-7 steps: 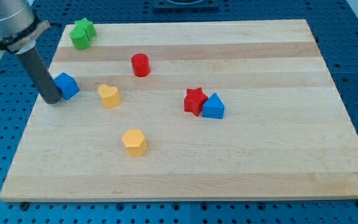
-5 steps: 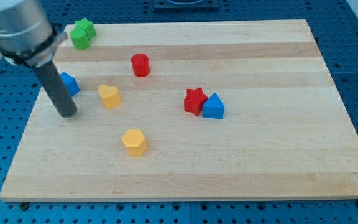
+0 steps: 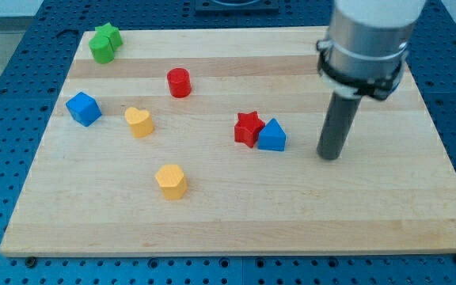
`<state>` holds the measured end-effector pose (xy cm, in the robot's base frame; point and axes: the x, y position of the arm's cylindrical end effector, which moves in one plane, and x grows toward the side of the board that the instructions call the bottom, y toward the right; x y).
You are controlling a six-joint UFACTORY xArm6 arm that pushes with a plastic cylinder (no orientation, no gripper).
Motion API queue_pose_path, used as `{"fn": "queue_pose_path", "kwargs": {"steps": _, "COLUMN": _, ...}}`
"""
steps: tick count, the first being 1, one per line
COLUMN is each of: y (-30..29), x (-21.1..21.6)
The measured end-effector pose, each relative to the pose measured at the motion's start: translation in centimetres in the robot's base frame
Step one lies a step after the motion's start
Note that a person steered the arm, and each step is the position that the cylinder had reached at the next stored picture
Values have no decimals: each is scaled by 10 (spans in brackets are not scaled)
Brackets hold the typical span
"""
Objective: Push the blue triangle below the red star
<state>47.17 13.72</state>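
The blue triangle sits near the board's middle, touching the right side of the red star. My tip rests on the board to the right of the blue triangle and slightly lower, a short gap away from it and not touching it.
A red cylinder stands above and left of the star. A yellow heart and a blue cube lie at the left. A yellow hexagon is lower left. A green block sits at the top left corner of the wooden board.
My tip has swept from beside the blue cube at the left across the board to the right of the blue triangle. No block has moved.
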Motion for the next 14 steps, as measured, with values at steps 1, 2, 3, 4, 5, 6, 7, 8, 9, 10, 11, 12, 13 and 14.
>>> {"fn": "queue_pose_path", "kwargs": {"steps": 1, "y": 0, "x": -33}}
{"fn": "queue_pose_path", "kwargs": {"steps": 2, "y": -28, "x": -18}}
{"fn": "queue_pose_path", "kwargs": {"steps": 3, "y": -61, "x": 23}}
{"fn": "queue_pose_path", "kwargs": {"steps": 4, "y": -105, "x": 49}}
{"fn": "queue_pose_path", "kwargs": {"steps": 5, "y": -74, "x": 45}}
{"fn": "queue_pose_path", "kwargs": {"steps": 6, "y": -50, "x": 0}}
{"fn": "queue_pose_path", "kwargs": {"steps": 7, "y": -52, "x": -37}}
{"fn": "queue_pose_path", "kwargs": {"steps": 8, "y": -87, "x": -32}}
{"fn": "queue_pose_path", "kwargs": {"steps": 9, "y": -118, "x": 6}}
{"fn": "queue_pose_path", "kwargs": {"steps": 10, "y": -106, "x": 10}}
{"fn": "queue_pose_path", "kwargs": {"steps": 11, "y": -51, "x": -4}}
{"fn": "queue_pose_path", "kwargs": {"steps": 12, "y": -39, "x": 29}}
{"fn": "queue_pose_path", "kwargs": {"steps": 13, "y": -68, "x": 63}}
{"fn": "queue_pose_path", "kwargs": {"steps": 14, "y": -143, "x": 59}}
